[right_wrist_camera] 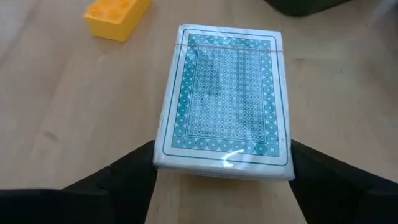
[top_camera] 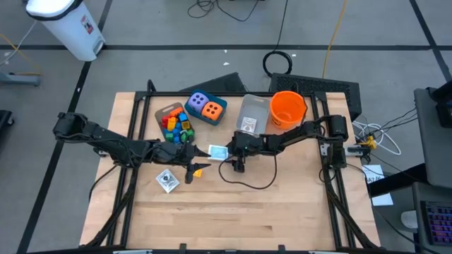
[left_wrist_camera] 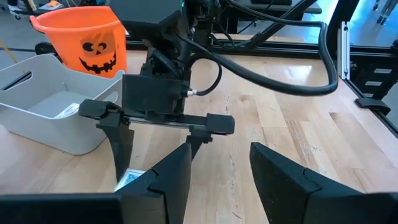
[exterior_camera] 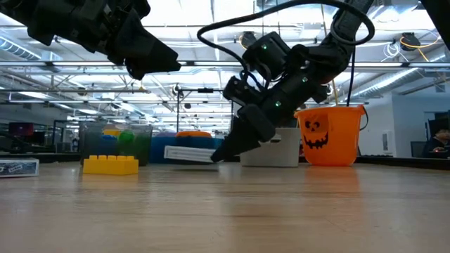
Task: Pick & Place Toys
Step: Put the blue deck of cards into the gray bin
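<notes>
- Desk: pale wooden top in a dark frame, carrying every item below.
- Orange bucket: upright at the far right of the desk, pumpkin face printed on its side.
- Grey bin: just left of the bucket, open top.
- Clear tray: holds mixed coloured bricks, at the far side left of centre.
- Purple die and orange die: side by side on a blue box, just right of the tray.
- Right gripper: at desk centre, fingers set either side of the card deck at its near short end, closed on its long edges.
- Card deck: teal-patterned, wrapped, held just above the desk; long axis runs away from the right gripper toward the yellow brick.
- Left gripper: just beside the deck, fingers partly apart, empty.
- Second wrapped card pack: on the desk's near left.
- Yellow brick: loose on the desk, just beyond the deck's far corner.
</notes>
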